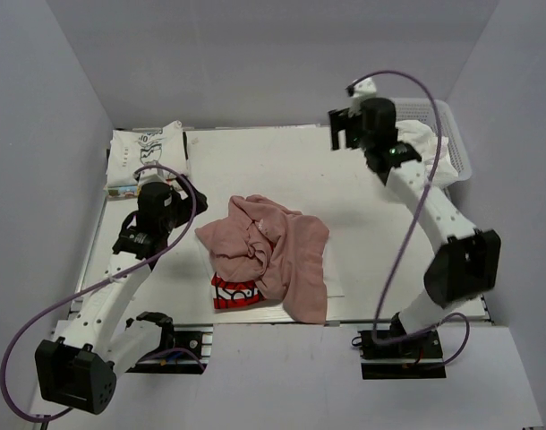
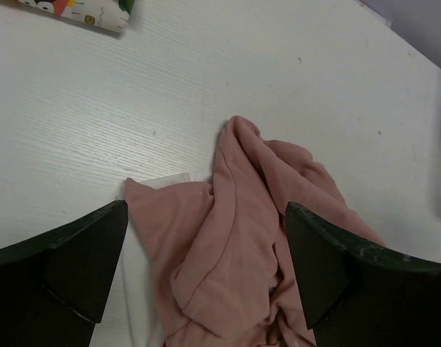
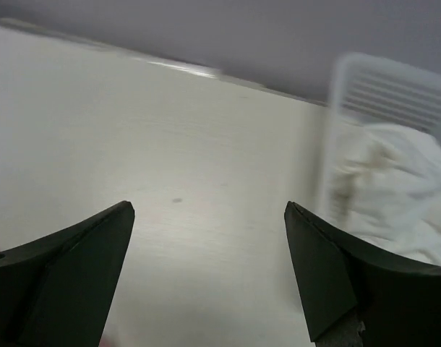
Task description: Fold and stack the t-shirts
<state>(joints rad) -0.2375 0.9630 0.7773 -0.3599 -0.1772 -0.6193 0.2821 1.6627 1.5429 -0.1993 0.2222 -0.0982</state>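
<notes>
A crumpled dusty-pink cotton t-shirt (image 1: 271,246) (image 2: 235,253) lies in a heap in the middle of the white counter (image 1: 255,161). It is draped over a flat white tee with a red print (image 1: 235,294), which shows only at the heap's near-left edge. A second white tee with a black drawing (image 1: 149,148) lies flat in the far-left corner. A small, brightly printed item (image 1: 123,189) (image 2: 83,11) that I cannot make out sits at its near edge.

The left pincer (image 1: 170,213) (image 2: 206,238) hangs just left of the pink heap. Its jaws are spread wide and empty, and its own camera shows the pink cloth below and between the dark fingers (image 2: 76,260).

The right pincer (image 1: 343,133) (image 3: 206,224) is up over the far right of the counter, well away from the shirts. It is released too, with bare counter between its fingers (image 3: 69,267). Beside it stands a white plastic lattice basket (image 1: 459,152) (image 3: 365,79) with bunched white cloth (image 1: 425,141) (image 3: 394,181) inside. That view is blurred.
</notes>
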